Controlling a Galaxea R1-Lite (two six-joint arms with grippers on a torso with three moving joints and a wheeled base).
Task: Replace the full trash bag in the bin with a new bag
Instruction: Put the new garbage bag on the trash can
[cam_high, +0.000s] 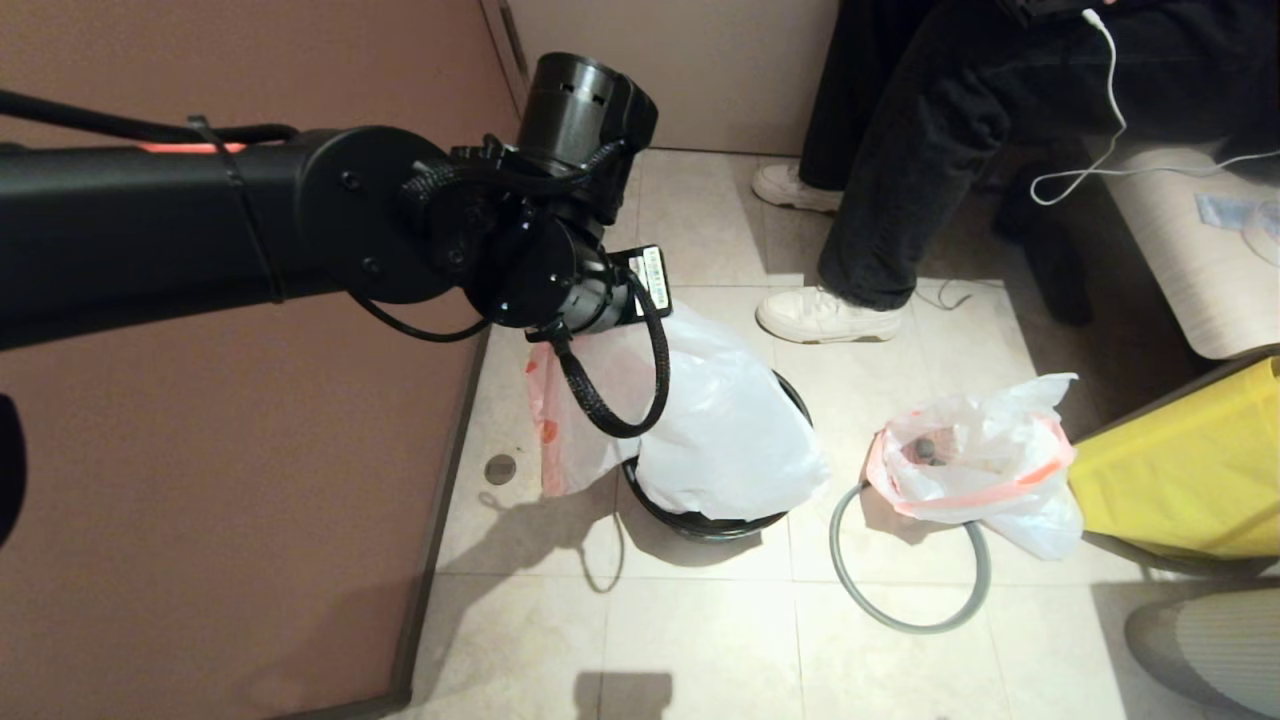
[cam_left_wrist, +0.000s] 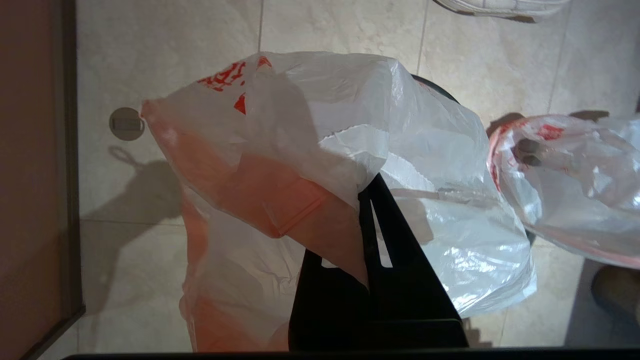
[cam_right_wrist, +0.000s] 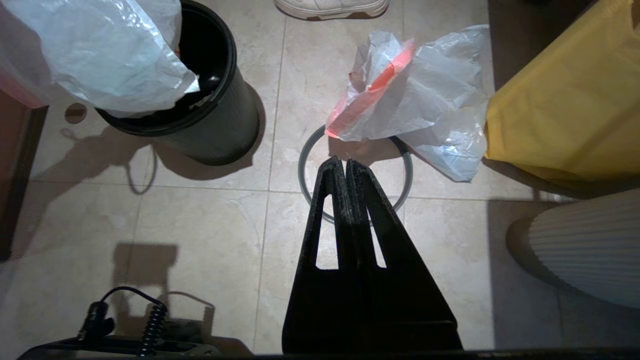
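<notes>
The new bag (cam_high: 720, 430) hangs smooth and white with a pink-red band, its lower part draped over and into the black bin (cam_high: 700, 522). My left gripper (cam_left_wrist: 367, 189) is shut on the bag's (cam_left_wrist: 310, 125) gathered plastic above the bin (cam_left_wrist: 435, 86); in the head view the wrist hides the fingers. The full trash bag (cam_high: 985, 470) sits on the floor to the right of the bin, resting on the grey hoop (cam_high: 900, 612). My right gripper (cam_right_wrist: 345, 161) points toward the hoop (cam_right_wrist: 306, 175), shut and holding nothing, short of the full trash bag (cam_right_wrist: 415, 95).
A yellow bag (cam_high: 1190, 470) stands at the right, right beside the full bag. A seated person's legs and white shoe (cam_high: 825, 315) are just beyond the bin. A brown wall (cam_high: 200, 500) borders the left, with a floor drain (cam_high: 499, 468). A grey ribbed object (cam_high: 1210, 640) lies at the lower right.
</notes>
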